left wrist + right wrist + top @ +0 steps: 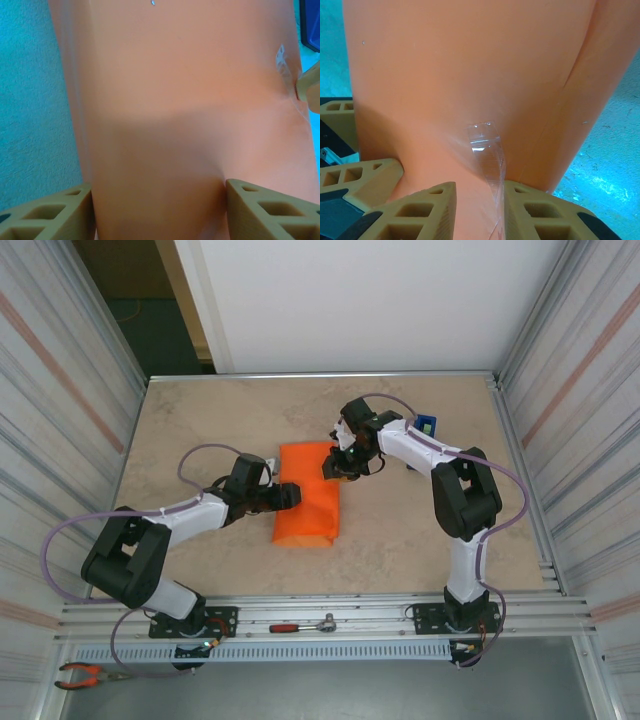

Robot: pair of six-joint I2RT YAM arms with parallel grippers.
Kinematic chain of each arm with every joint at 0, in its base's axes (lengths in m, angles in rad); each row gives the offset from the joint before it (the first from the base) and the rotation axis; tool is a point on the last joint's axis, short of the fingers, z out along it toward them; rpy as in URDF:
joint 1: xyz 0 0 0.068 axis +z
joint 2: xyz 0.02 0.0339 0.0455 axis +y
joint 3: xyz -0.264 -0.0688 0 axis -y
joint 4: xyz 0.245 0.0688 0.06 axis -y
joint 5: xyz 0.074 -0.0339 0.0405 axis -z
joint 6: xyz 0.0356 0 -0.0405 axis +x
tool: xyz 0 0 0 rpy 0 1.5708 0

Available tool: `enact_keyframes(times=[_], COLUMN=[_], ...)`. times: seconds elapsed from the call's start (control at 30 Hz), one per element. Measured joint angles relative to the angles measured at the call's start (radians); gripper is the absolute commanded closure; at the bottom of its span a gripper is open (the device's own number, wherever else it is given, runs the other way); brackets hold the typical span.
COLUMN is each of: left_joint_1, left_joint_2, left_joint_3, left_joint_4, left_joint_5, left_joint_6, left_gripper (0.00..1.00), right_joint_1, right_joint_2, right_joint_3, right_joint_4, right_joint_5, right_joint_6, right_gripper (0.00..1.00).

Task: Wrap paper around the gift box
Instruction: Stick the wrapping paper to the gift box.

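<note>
The left claw (288, 497) reaches in from the left and clasps the gift box (312, 502) at a middling spread, one side of the claw pressed against each flank. The box lies at the middle of the table (200, 430), covered in orange paper (190, 100). At its far right corner the right claw (340, 466) stands narrow around a fold of paper and a strip of clear tape (487, 150); whether it pinches them I cannot tell. Farther right stands a blue tape dispenser (427, 425).
</note>
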Motion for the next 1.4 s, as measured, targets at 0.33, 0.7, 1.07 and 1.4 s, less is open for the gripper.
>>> enact_keyframes(times=[0.33, 0.7, 1.07, 1.4], left_joint_1=[0.000, 0.000, 0.000, 0.000], left_joint_2=[0.002, 0.002, 0.002, 0.002], left_joint_3=[0.000, 0.000, 0.000, 0.002], left_joint_4=[0.000, 0.000, -0.001, -0.004], left_joint_5=[0.000, 0.000, 0.000, -0.001], left_joint_6=[0.000, 0.000, 0.000, 0.000], left_gripper=[0.38, 0.38, 0.38, 0.39], right_joint_1=[0.000, -0.003, 0.016, 0.063], right_joint_2=[0.000, 0.000, 0.000, 0.010], right_joint_3=[0.001, 0.001, 0.006, 0.043], right_joint_4=[0.001, -0.017, -0.023, -0.057], right_joint_5=[-0.001, 0.045, 0.092, 0.199], right_joint_6=[0.000, 0.018, 0.018, 0.018], right_gripper=[0.70, 0.98, 1.00, 1.00])
